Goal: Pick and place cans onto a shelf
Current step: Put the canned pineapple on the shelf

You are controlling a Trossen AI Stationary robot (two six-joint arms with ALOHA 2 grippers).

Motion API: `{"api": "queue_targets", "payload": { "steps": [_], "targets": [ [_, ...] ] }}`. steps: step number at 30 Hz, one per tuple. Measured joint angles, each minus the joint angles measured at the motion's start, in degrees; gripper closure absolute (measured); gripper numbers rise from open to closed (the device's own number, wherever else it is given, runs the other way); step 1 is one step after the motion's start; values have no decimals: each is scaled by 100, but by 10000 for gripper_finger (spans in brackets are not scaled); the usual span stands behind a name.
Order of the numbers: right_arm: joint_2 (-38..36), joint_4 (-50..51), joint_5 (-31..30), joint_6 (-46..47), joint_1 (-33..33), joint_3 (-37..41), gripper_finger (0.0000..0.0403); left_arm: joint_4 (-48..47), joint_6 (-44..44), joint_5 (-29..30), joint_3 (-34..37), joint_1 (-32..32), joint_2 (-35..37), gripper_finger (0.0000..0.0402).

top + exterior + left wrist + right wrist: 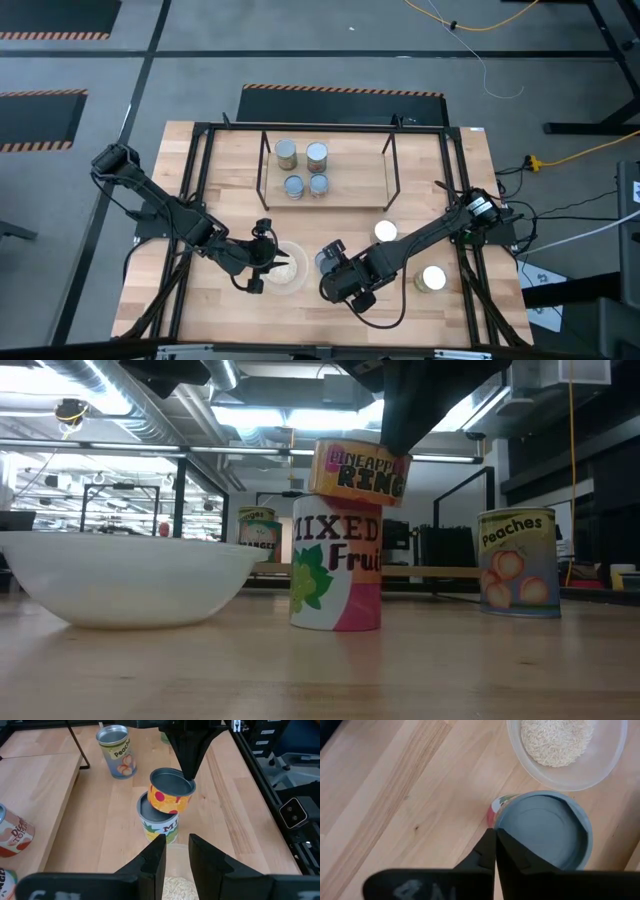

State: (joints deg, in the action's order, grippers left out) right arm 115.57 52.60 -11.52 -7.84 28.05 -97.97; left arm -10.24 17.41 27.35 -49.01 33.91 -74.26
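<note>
My right gripper (335, 262) is shut on a yellow pineapple-rings can (170, 795), which sits tilted on top of a mixed-fruit can (335, 565) near the table's front middle. My left gripper (172, 855) is open and empty over a clear bowl of rice (290, 270), just left of the two cans. The shelf (350, 190) stands at the far middle with several cans (287, 153) upright on its wood. A peaches can (517, 560) and another can (433, 278) stand on the table at the right. My right gripper pinches the pineapple-rings can's top rim (190, 782) between its two fingers, at the edge away from the bowl. The fingers (492, 847) come from above, pointing down. The can hangs tilted, its low edge (312, 490) at the mixed-fruit can's top; I cannot tell if they touch.
The black frame's rods (195, 190) run along both sides of the table. The bowl (120, 575) stands right beside the stacked cans. Bare wood (430, 180) lies to the right of the shelf.
</note>
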Motion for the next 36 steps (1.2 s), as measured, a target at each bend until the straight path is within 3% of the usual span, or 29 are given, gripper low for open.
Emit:
{"api": "queue_targets", "payload": {
  "steps": [14, 25, 36],
  "targets": [
    [-4, 15, 7, -15, 0, -13, 401, -1, 0, 0, 0, 0, 0, 325],
    [-28, 737, 2, -20, -1, -780, 402, 0, 0, 0, 0, -2, 0, 325],
    [-26, 1470, -432, -143, -54, -1428, 402, -1, 0, 0, 0, -2, 0, 325]
  ]
}}
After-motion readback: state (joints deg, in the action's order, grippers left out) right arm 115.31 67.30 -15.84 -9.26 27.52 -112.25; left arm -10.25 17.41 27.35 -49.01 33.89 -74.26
